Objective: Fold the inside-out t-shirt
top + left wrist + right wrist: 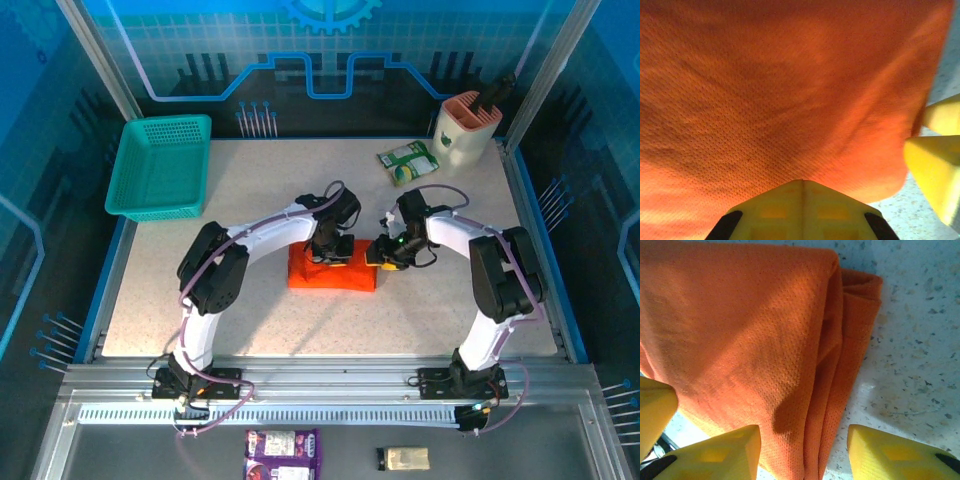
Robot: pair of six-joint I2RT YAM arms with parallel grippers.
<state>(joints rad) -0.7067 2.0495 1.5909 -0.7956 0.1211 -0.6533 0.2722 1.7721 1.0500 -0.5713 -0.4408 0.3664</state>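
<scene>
The thin bright orange t-shirt (325, 278) is limp and light: pinch its layered edge. Your right gripper (803, 445) gapes; your left gripper (802, 190) is clenched.

The left arm (262, 232) and right arm (455, 232) have white rounded shells and black joint blocks. A thin purple cable (183, 296) runs along each, looping by the black bases (195, 378) at 6 o'clock. The left tool (802, 187) and right tool (803, 440) carry yellow wedge-shaped fingers (715, 455) with black patches.
</scene>
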